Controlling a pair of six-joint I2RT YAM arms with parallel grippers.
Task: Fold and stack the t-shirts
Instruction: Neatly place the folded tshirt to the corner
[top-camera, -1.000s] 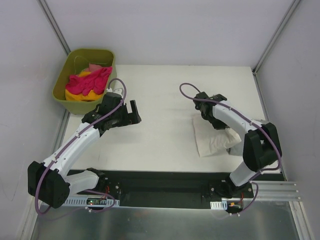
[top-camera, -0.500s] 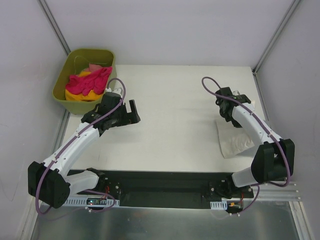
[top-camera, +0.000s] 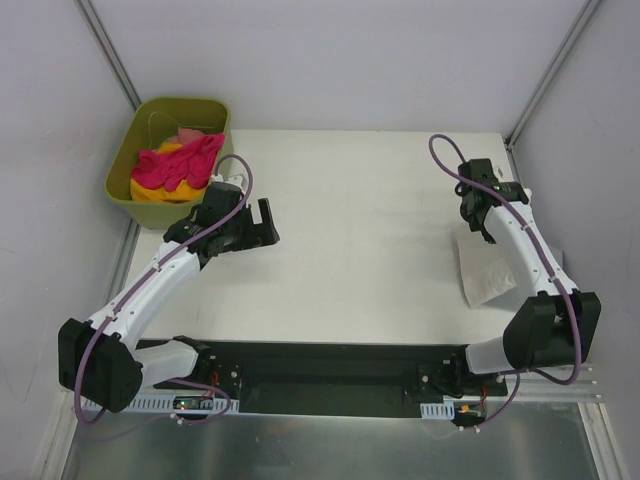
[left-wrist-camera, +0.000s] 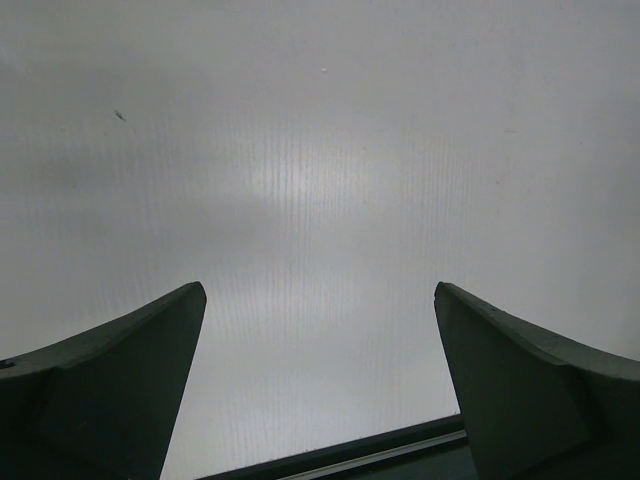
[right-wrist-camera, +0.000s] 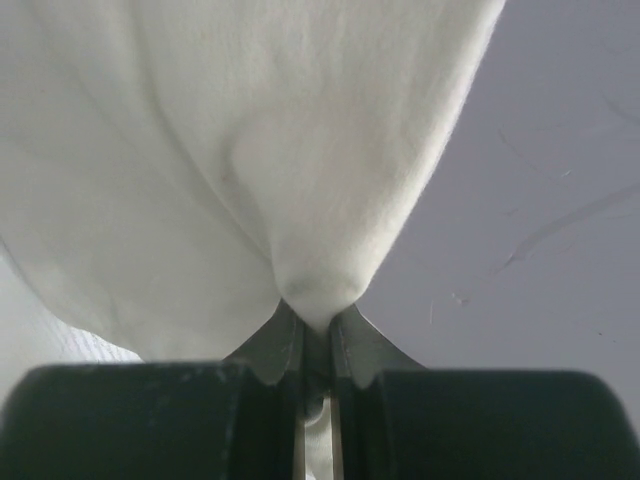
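Top external view: the left gripper (top-camera: 270, 224) hovers over the bare table (top-camera: 350, 200), jaws wide apart and holding nothing. It is near the olive-green tub (top-camera: 182, 102) at the far left corner, where a pink t-shirt (top-camera: 180, 163) lies heaped on a yellow t-shirt (top-camera: 158, 193). The right gripper (top-camera: 486, 234) is by the table's right edge, pinching the cream-white t-shirt (top-camera: 488, 275), which stretches from it toward the near side.

Left wrist view: two dark fingers (left-wrist-camera: 110, 400) stand well apart above plain tabletop.

Right wrist view: the jaws are clamped on a fold of the cream-white cloth, which fans out beyond them.
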